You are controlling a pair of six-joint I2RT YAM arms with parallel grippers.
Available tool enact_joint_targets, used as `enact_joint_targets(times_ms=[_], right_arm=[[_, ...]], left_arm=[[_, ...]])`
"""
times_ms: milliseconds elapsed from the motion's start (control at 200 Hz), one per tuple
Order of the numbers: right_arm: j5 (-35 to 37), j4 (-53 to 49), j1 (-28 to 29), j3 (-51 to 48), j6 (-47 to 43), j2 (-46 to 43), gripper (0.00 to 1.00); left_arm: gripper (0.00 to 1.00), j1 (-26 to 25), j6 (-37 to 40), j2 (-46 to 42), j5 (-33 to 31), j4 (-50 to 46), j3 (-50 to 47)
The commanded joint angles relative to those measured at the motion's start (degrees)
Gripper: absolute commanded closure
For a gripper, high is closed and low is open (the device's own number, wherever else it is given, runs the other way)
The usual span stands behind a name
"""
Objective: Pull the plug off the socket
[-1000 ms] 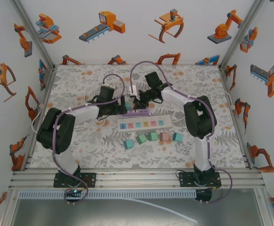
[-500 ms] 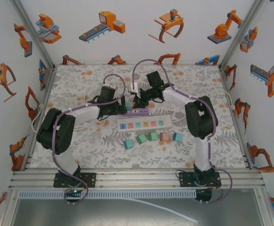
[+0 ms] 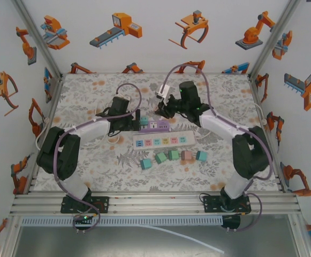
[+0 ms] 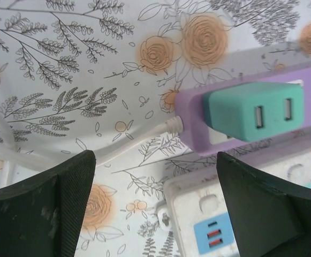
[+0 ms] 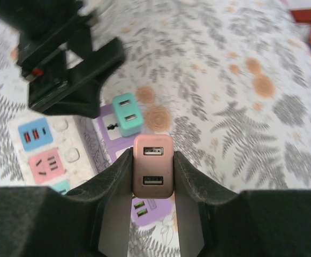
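Holding a pink USB charger (image 5: 152, 176) clear of the purple power strip (image 5: 156, 206) with the right gripper (image 5: 152, 156).

Clamped snugly on the charger's two sides, USB ports facing the wrist camera, body raised above the strip and apart from it. Upper left of it in that view, a teal charger (image 5: 127, 114) seated in the same strip next to a bare socket. At the left gripper (image 4: 154, 160), spread wide with nothing between the fingers, poised just over the strip's cable end, right by the plugged-in teal charger. Just beside the purple strip on its near side, a white power strip (image 3: 163, 140) with coloured sockets; nearer still, a row of five loose coloured cubes (image 3: 173, 155) on the floral table (image 3: 91, 96).
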Motion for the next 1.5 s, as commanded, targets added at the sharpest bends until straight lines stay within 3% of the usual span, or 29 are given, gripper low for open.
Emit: enact_joint_targets(times_ms=[0,210,456,736,931,1061,1237,1497], right_arm=[[13.6,8.7,0.1,-4.7,19.0,-7.9,0.90],[24.0,4.7,0.1,-14.1,38.8,-23.8,0.91],[33.5,-4.3,-0.2,-25.4,54.3,-43.7,0.89],[36.5,-18.3,-0.2,-37.3,74.8,-63.1,0.90],[36.5,-30.8,-0.2,-40.8,80.0,-66.1,0.89],[34.4,-30.4,-0.2,-44.8,85.0,-65.7,0.88],[32.9,-25.0,0.4,-50.9,92.0,-65.4,0.87],[38.6,-22.9,5.6,-55.7,101.1,-65.9,0.87]], left_arm=[[0.13,0.2,2.1,-6.8,2.1,-0.9,1.2],[0.08,-0.3,3.8,-20.8,11.4,3.2,-5.1],[0.07,-2.1,5.1,-36.1,19.4,4.8,-11.8],[0.03,-14.2,11.0,-43.8,18.4,0.1,-13.3],[0.03,-23.9,17.1,-44.3,15.3,-2.9,-13.6],[0.03,-28.6,22.2,-42.8,13.6,-5.4,-12.5],[0.03,-31.3,26.8,-41.0,13.8,-4.0,-12.5],[0.03,-32.1,30.0,-39.0,12.7,-4.0,-12.3]])
